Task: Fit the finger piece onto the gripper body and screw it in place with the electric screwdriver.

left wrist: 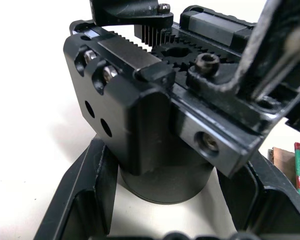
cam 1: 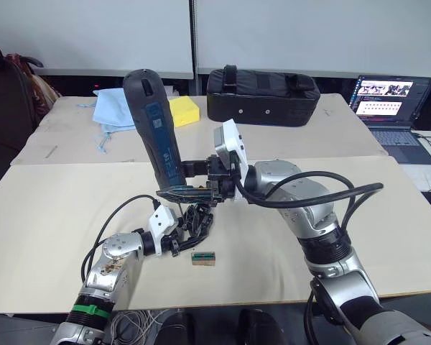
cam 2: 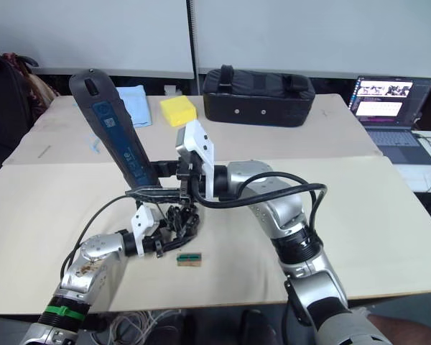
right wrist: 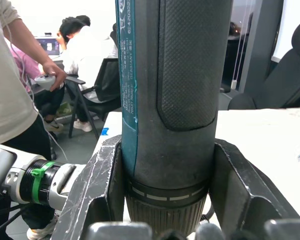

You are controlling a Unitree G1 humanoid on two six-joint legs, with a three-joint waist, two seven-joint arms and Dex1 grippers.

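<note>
Blue-black, pen-shaped electric screwdriver (cam 1: 154, 126) stands upright, gripped in my right pincer (cam 1: 201, 188), bit over the small black gripper body (cam 1: 194, 219), clamped on the worktop (cam 1: 388, 230) by my left pincer (cam 1: 174, 241). Screwing seems underway; finger piece's seating unclear.

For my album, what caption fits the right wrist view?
Right hand clamps the upright electric screwdriver, people seated behind.

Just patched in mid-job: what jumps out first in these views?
The electric screwdriver stands out: the right gripper clamps it near its lower end, tilted but nearly upright above the middle of the table. Right below its tip, the left gripper holds the gripper body down near the tabletop. A small green-topped block lies just in front of them.
</note>
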